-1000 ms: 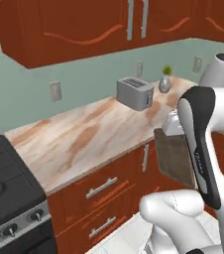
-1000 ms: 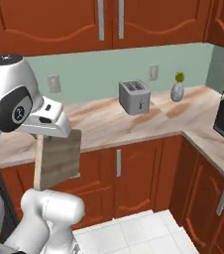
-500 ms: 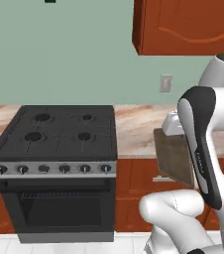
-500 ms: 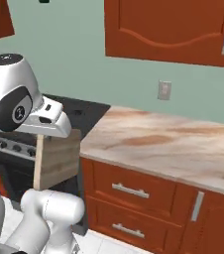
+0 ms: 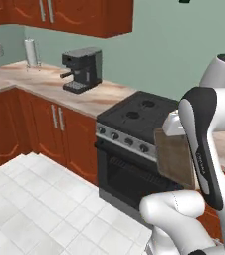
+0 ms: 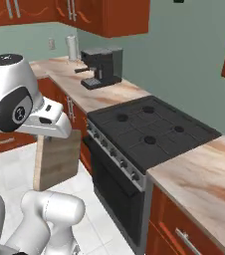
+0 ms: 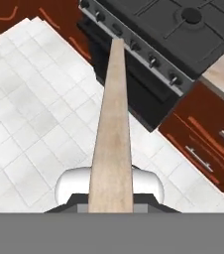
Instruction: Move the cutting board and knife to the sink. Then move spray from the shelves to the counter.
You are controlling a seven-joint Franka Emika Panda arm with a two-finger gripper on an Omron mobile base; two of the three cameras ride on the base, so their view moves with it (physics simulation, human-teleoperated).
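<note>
Light-brown wood is hanging under the hand [image 6: 52, 137]: the cutting board [image 6: 57, 159] is dangling upright, its top edge going up into the white wrist, so the fingertips themselves are hidden in both base views. In the hand view the board [image 7: 113, 134] is showing edge-on as a long narrow strip running away from the camera, and it is covering the fingers, so the hand is evidently pinching the board's upper end though the pads cannot be made out. In the left base view the board [image 5: 174, 157] is partly hidden behind the arm's dark-edged forearm, with only its left portion visible.

Beyond the board, the black oven [image 6: 149, 132] is sitting between two stretches of beige marbled worktop [image 6: 204, 172]; its right part is being covered by the arm in the left base view. A dark coffee machine [image 5: 83, 68] is standing on the worktop to the left of the oven, and farther left, near the corner, a pale upright roll-like object [image 5: 31, 52] is standing, too small to identify surely. Reddish-brown wall cabinets [image 5: 69, 15] are being cut off by the top edge of the picture. White tiled floor [image 7: 29, 114] is lying below the board, near the oven's front.
</note>
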